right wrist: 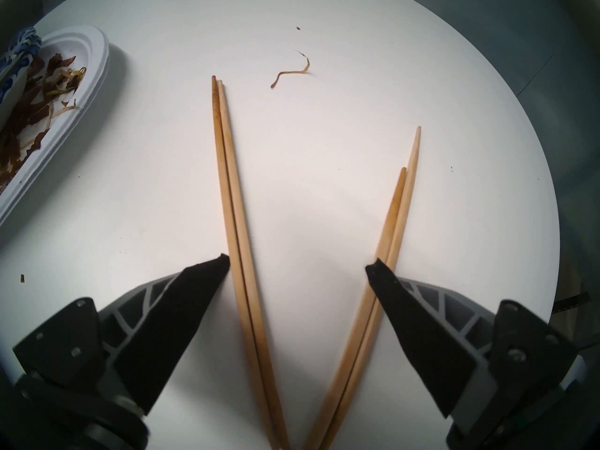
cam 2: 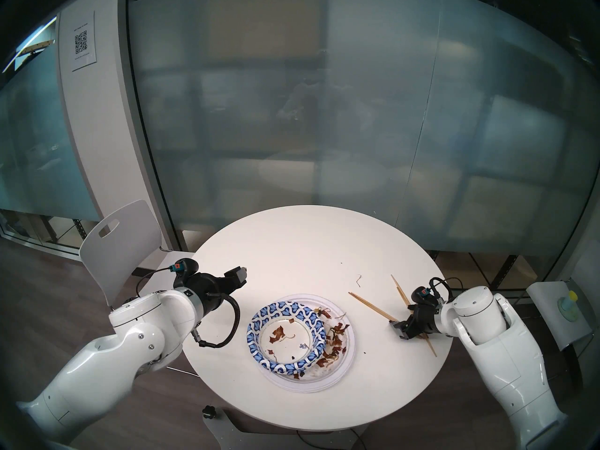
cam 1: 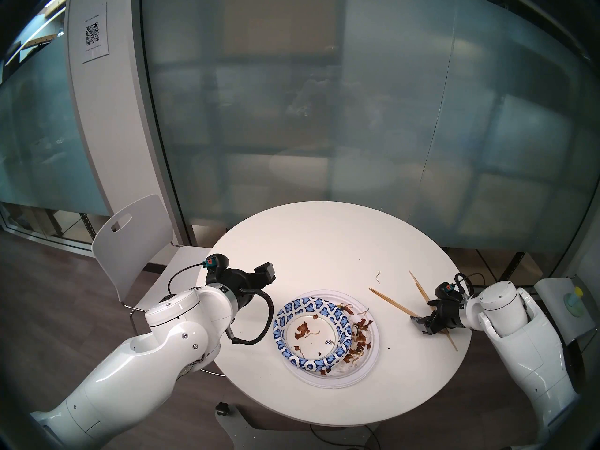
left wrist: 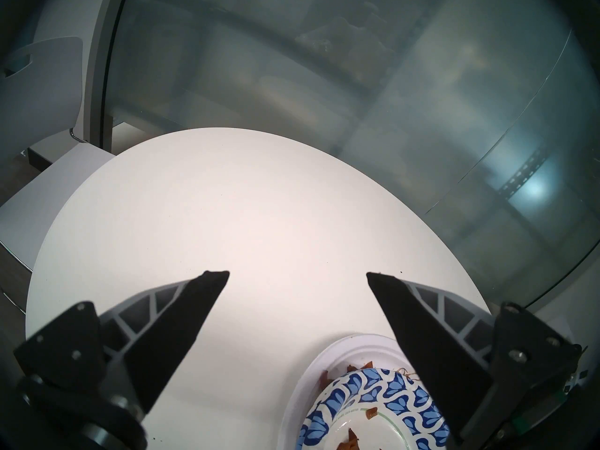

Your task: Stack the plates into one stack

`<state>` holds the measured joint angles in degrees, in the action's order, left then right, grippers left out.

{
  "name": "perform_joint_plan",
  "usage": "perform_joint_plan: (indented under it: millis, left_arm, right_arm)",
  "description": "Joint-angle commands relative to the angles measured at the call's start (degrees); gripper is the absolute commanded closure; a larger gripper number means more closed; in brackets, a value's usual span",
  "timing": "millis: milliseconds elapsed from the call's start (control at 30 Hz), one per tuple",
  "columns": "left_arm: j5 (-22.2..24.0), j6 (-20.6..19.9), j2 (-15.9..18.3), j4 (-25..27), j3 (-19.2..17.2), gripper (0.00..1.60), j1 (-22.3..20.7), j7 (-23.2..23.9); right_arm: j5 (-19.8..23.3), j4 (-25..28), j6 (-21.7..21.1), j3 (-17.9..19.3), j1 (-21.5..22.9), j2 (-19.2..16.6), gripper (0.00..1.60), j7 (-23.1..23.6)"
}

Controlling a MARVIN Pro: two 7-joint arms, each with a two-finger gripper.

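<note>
Frosted glass wall behind, white chair at the left, and a round white tabletop (cam 1: pixel 324 244) is carrying everything. You are looking at the stack (cam 1: pixel 328 337) sitting near the front middle of it: blue-patterned plate (cam 1: pixel 310 334) nested on top, off-centre toward the left, wide white plates (cam 1: pixel 367 358) showing under it with brown food scraps (cam 1: pixel 358 334) lying on the exposed right part. No loose plate is showing anywhere else, so the stacking step is looking done, or nearly.

Left gripper (left wrist: pixel 297 274) is hovering above the tabletop just left of the stack, fingers spread wide, holding nothing. Right gripper (right wrist: pixel 297 264) is hanging low over the right side, well apart from the stack, fingers spread wide and empty, straddling two pairs of chopsticks (right wrist: pixel 237 231) lying in a V; whether the fingertips are touching the wood, cannot tell.

Next move, if any: you are probably only centring the top plate, which calls for a light nudge at its rim without spilling scraps. Chopsticks are not part of the job.
</note>
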<state>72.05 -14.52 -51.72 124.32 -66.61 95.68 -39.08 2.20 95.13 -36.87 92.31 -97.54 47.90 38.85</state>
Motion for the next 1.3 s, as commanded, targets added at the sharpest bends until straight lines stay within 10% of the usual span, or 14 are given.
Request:
perform_joint_plan:
  millis: [0, 833, 1267]
  left_arm:
    - [-0.04, 0.16, -0.15, 1.13, -0.25, 0.0, -0.34, -0.11]
    - [-0.04, 0.17, -0.14, 1.12, -0.24, 0.0, -0.35, -0.09]
    - [-0.04, 0.18, -0.13, 1.07, -0.22, 0.0, -0.37, -0.03]
  right_arm:
    - [0.06, 0.75, -0.11, -0.09, 0.05, -0.08, 0.0, 0.21]
    - [2.75, 1.29, 1.85, 4.09, -1.84, 0.36, 0.0, 2.01]
    - [10.97, 3.82, 0.75, 13.73, -3.85, 3.69, 0.0, 5.31]
